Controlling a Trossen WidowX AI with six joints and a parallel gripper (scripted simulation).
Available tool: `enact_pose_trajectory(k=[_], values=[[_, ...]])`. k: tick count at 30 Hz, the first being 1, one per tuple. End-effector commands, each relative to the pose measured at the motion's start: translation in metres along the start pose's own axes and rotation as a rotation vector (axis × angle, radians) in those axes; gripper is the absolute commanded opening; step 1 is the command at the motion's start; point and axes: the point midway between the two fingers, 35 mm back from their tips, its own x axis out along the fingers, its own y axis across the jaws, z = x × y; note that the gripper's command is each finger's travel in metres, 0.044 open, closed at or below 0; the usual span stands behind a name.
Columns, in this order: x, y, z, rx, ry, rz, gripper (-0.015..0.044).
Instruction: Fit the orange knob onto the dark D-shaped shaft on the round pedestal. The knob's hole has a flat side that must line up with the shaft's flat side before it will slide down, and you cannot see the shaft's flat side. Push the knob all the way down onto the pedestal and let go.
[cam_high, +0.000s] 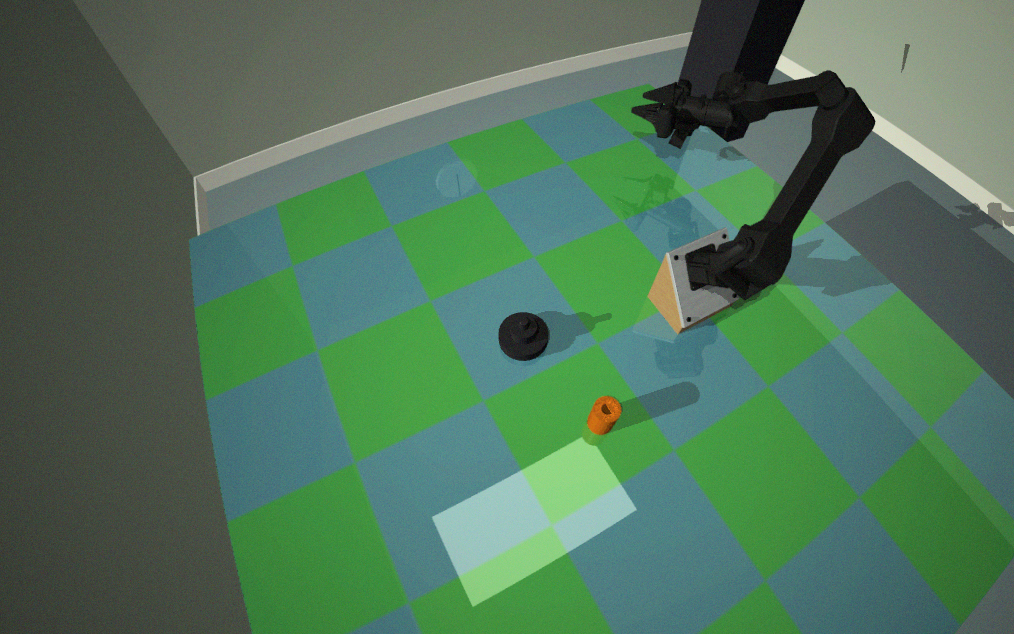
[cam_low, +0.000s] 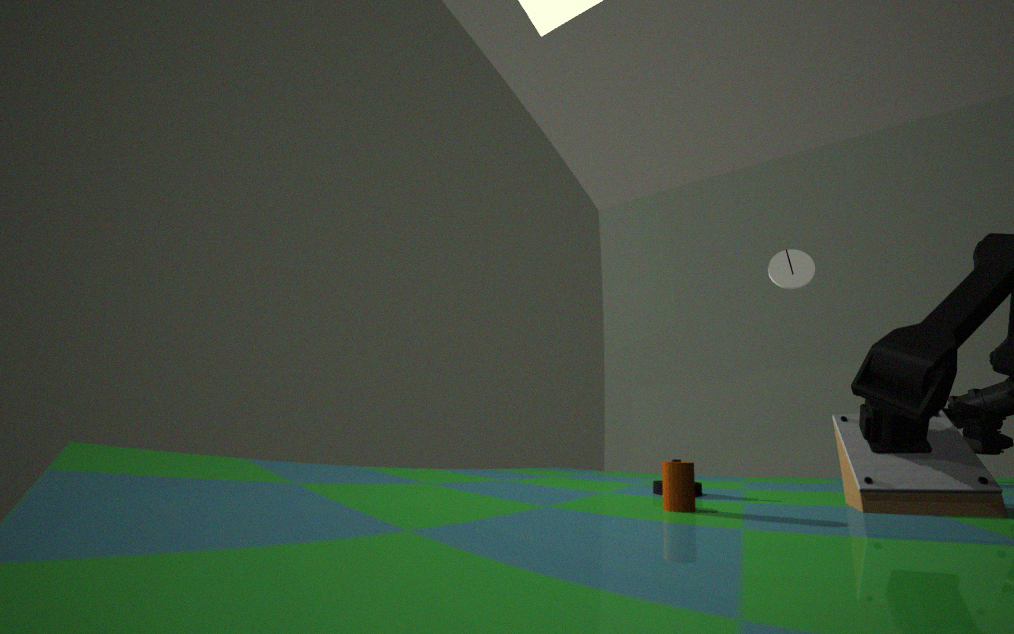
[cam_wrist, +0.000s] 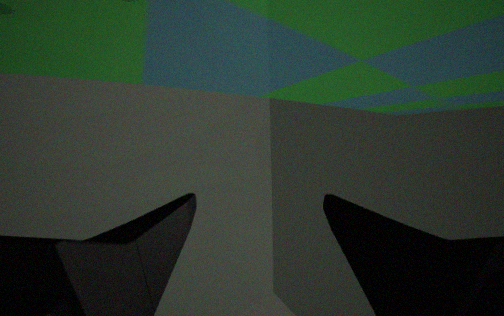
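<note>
I am holding my gripper (cam_high: 637, 103) (cam_wrist: 260, 200) wide open with nothing between the fingers, and it is hanging well apart from the orange knob (cam_high: 604, 414) (cam_low: 678, 486), off beyond my angled base plate (cam_high: 702, 305) (cam_low: 927, 482). The knob is standing upright on the checkered floor (cam_high: 403, 388) (cam_low: 299, 590), its long axis vertical and its holed end facing up. In the top view it is lying below my fingertips and a little to their left, on the far side of the base plate's level, so my coming move is turning on a long swing round and down to it. My wrist view is showing only walls and checkered squares between the fingers, so I am not yet pointing at the knob. The round pedestal (cam_high: 523, 336) (cam_low: 658, 488) is sitting up and to the left of the knob in the top view, nearer to me than the knob seems to be. I am judging that a descent from above, fingers astride that upright axis, is suiting the grasp best.
</note>
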Motion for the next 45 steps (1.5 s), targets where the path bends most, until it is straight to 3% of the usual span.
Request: enact_pose_trajectory(k=[1, 10, 17, 25, 36, 45], values=[[0.000, 0.000, 0.000, 0.000, 0.000, 0.000, 0.0426], [0.038, -0.089, -0.094, -0.586, -0.106, -0.213, 0.0440], [0.066, -0.208, -0.150, -1.141, -0.142, -0.466, 0.0440], [0.069, -0.364, -0.167, -1.729, -0.085, -0.809, 0.0440], [0.006, -0.559, -0.114, -2.409, 0.204, -1.377, 0.0440], [-0.098, -0.657, -0.031, -2.775, 0.702, -1.938, 0.0440]])
